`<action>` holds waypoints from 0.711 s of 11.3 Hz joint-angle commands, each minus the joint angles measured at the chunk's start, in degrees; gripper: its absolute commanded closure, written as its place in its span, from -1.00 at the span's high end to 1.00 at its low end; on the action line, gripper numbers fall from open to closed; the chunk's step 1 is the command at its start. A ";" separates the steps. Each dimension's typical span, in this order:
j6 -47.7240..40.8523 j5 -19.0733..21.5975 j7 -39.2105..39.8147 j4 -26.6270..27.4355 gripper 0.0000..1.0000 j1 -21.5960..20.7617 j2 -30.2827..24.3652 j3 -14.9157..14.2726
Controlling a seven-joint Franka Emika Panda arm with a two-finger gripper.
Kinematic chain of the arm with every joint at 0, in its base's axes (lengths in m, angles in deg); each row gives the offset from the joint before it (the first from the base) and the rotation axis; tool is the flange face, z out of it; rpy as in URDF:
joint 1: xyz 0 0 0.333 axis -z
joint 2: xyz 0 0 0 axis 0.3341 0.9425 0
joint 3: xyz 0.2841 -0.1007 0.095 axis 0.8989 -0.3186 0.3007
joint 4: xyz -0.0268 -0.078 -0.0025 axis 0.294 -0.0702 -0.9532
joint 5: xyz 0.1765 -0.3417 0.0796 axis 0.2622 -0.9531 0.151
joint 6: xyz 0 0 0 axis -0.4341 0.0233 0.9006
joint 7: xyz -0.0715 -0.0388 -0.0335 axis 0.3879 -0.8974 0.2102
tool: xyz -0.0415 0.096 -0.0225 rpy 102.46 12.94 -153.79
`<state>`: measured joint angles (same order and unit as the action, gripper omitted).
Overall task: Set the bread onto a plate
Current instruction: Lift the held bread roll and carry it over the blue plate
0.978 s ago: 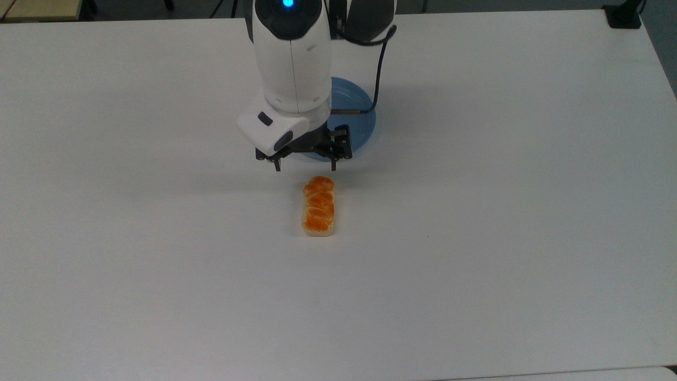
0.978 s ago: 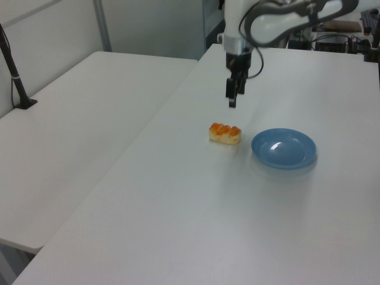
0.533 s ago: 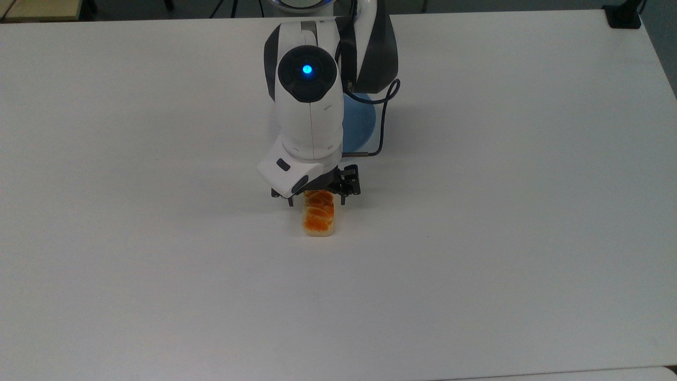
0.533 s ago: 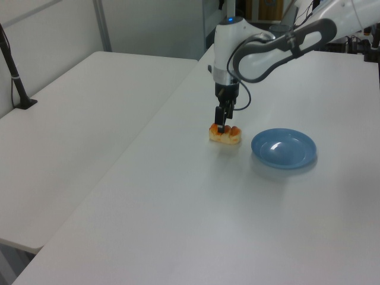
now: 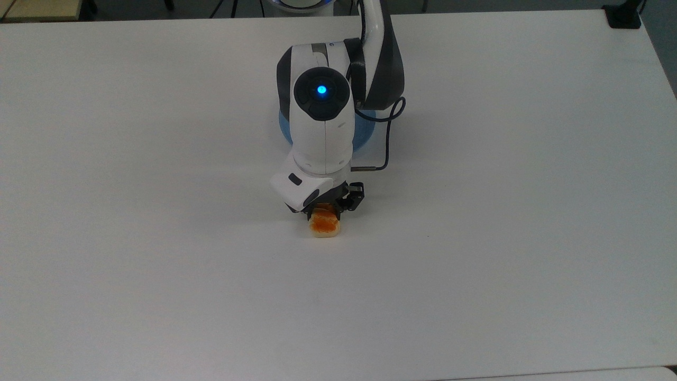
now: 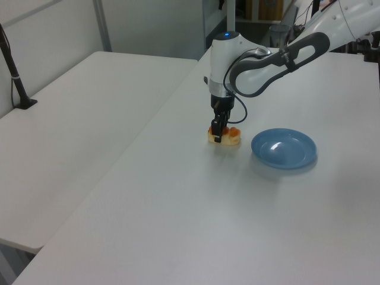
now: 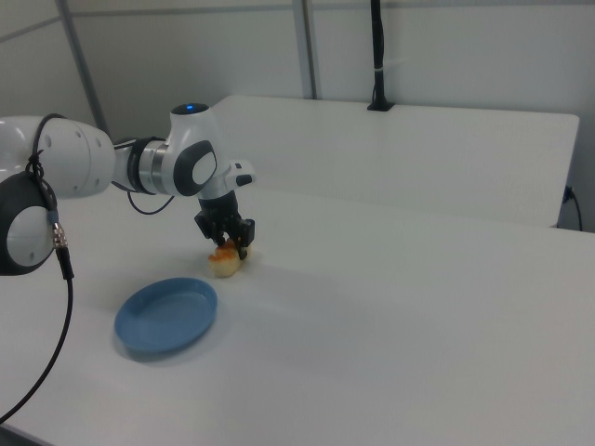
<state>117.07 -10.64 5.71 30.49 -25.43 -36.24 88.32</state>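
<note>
Fingers (image 6: pixel 218 134) of the gripper (image 5: pixel 323 211) reach down on either side of the bread (image 5: pixel 324 224), spread apart around its width; whether the pads already press its pale sides cannot be told. That small loaf lies flat on the white table (image 5: pixel 502 211), and in the top view just its near end, glossy orange-brown on top with cream below, pokes out from under the gripper body. In the left view the bread (image 6: pixel 228 136) sits just to the left view's left of the light-blue plate (image 6: pixel 284 148), apart from it, with one dark finger in front of its near side. In the right view the gripper (image 7: pixel 231 240) hangs from the white wrist with the loaf (image 7: pixel 224 261) beneath it, and the plate (image 7: pixel 166 315) lies toward the right view's lower left, bare. A blue light glows on the arm's joint (image 5: pixel 321 91), and a dark cable (image 5: pixel 385 143) loops beside the wrist. Part of the plate (image 5: pixel 365 135) shows behind the arm in the top view.
</note>
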 commanded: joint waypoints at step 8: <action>1.86 -0.56 -2.02 29.33 -0.01 -1.12 -28.38 -0.34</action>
<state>116.88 -10.64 4.89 45.11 -25.83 -51.82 88.25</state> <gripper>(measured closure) 0.507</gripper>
